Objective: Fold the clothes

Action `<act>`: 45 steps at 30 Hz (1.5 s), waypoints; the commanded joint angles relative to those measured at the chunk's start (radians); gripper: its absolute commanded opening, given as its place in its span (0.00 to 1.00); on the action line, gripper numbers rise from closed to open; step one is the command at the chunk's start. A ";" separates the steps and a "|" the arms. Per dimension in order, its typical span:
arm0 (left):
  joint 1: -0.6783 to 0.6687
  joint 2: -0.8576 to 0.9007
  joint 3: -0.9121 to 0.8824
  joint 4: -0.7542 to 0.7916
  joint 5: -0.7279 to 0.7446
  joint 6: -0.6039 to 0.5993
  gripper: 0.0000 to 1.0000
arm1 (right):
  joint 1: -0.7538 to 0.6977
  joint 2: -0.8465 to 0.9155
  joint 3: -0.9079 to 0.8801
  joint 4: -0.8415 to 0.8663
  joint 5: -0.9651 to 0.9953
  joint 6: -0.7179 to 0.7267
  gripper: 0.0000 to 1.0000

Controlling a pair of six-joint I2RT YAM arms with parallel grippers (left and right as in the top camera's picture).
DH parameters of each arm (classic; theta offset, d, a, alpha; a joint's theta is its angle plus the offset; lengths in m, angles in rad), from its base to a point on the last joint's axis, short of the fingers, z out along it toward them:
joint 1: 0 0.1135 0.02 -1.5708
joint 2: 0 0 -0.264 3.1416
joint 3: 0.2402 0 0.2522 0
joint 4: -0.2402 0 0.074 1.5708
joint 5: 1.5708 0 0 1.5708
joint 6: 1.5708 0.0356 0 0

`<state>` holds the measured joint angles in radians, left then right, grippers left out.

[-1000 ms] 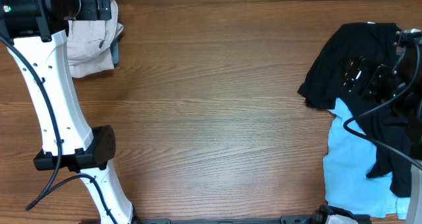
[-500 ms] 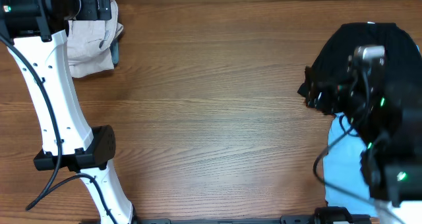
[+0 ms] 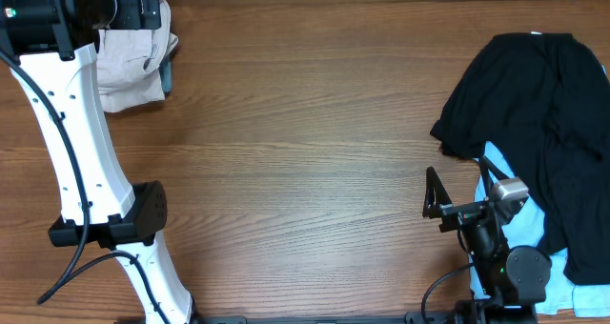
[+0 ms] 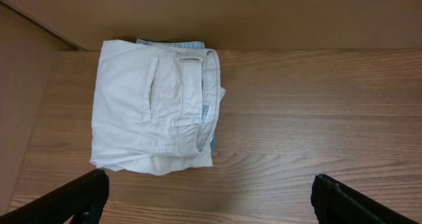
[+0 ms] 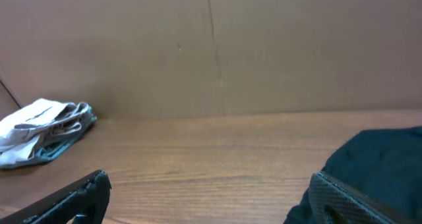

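Folded pale beige shorts point(image 4: 155, 105) lie at the table's far left corner on a pale-blue denim piece point(image 4: 173, 44) whose edge peeks out. My left gripper point(image 4: 211, 204) hovers open just in front of this stack and touches nothing. A black garment point(image 3: 534, 105) lies crumpled at the right over a light-blue cloth point(image 3: 505, 262). My right gripper point(image 3: 459, 192) stands open near the front edge, left of that pile and holding nothing. In the right wrist view the right gripper point(image 5: 211, 201) looks across bare wood, with the black garment point(image 5: 379, 165) beside its right finger and the beige shorts point(image 5: 36, 128) far off.
The wooden table point(image 3: 305, 152) is bare between the two piles. A brown wall point(image 5: 211, 46) runs along the far edge. The white left arm point(image 3: 81, 143) stretches along the left side, its base near the front edge.
My right arm has pulled back from over the black garment toward the front edge, uncovering the garment. The left arm and the folded stack have not moved.
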<state>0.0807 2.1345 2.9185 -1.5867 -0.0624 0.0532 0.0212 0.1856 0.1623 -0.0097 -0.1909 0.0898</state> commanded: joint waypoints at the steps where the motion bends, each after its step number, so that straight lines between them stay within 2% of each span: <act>1: 0.004 0.005 0.000 0.001 0.011 -0.016 1.00 | 0.004 -0.082 -0.094 0.082 0.018 0.016 1.00; 10: 0.004 0.005 0.001 0.001 0.011 -0.016 1.00 | 0.004 -0.153 -0.154 0.075 0.074 0.016 1.00; 18: 0.004 0.005 0.001 0.001 0.011 -0.016 1.00 | 0.004 -0.183 -0.154 -0.061 0.093 0.016 1.00; 45: 0.004 0.005 0.001 0.001 0.011 -0.016 1.00 | -0.008 -0.183 -0.154 -0.062 0.085 0.016 1.00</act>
<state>0.0807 2.1345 2.9185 -1.5864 -0.0624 0.0509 0.0193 0.0147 0.0185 -0.0750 -0.1150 0.1009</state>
